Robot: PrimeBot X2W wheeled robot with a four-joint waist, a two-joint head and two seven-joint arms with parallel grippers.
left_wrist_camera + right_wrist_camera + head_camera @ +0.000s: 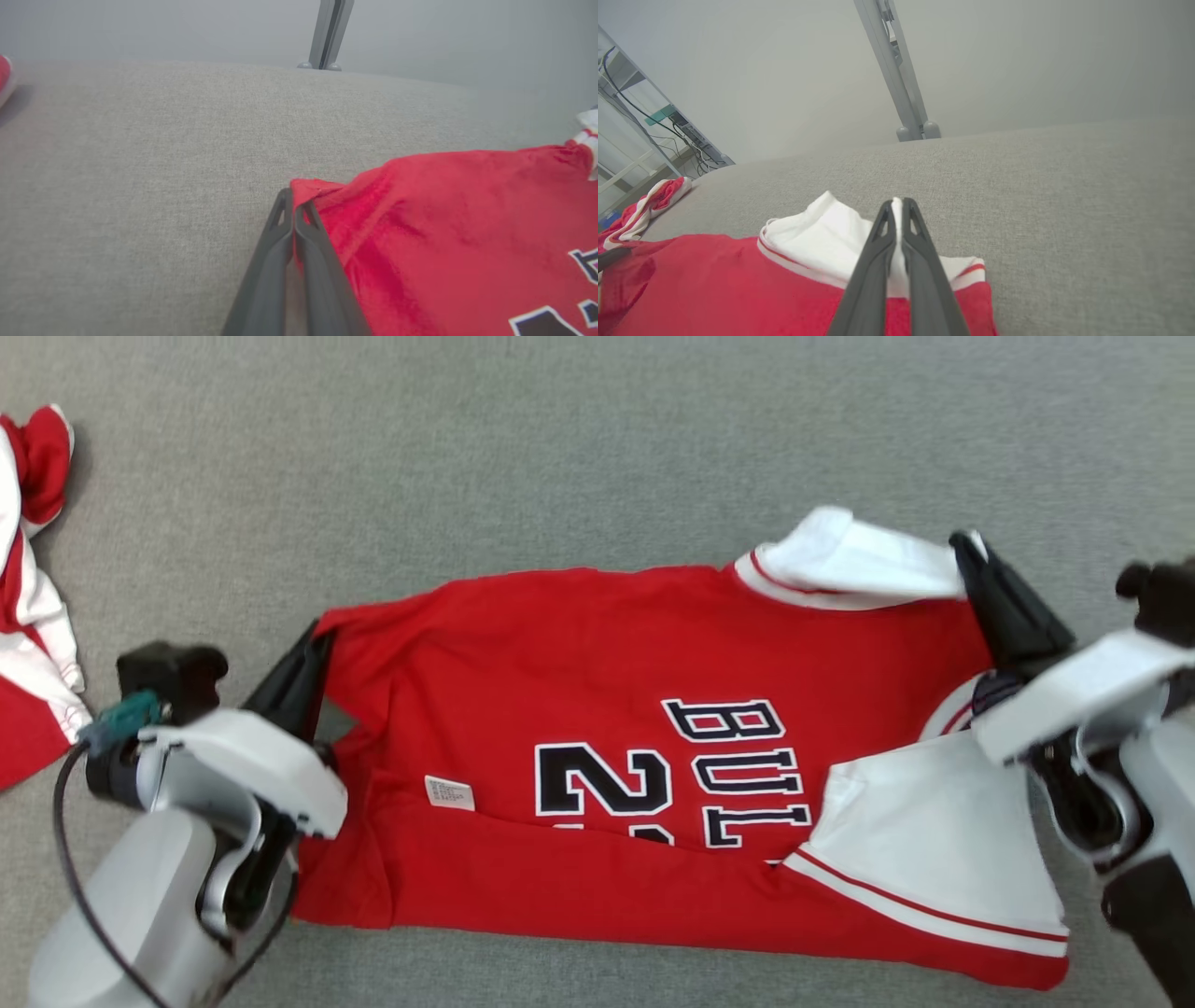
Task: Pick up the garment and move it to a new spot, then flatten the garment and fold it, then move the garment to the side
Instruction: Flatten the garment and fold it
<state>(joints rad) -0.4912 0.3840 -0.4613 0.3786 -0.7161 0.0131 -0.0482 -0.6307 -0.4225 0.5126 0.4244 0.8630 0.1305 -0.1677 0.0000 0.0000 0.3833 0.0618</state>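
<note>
**Fold under way, both far corners gripped**

We see the garment (597, 709), a red jersey, spread lengthwise across the grey cloth surface (560, 448) in front of us. It lies mostly flat, so we judge the move to a new spot and the flattening done. Its near long edge looks turned up over the body, since the black print (672, 770) is cut off along a crease. That suggests 1 fold is made.

The left gripper (293, 205) is clamped on the far-left red corner. The right gripper (899, 210) is clamped on the white sleeve (817, 228) at the far-right corner. With 2 corners held, we judge a further fold of the far edge is next, then the move to the side.

We cannot tell how many layers each pinch takes. The right forearm (1074, 691) hides part of the shoulder area, and the print cannot be read whole. A second red-and-white garment (33, 616) at the left is cut off by the head view's edge.
</note>
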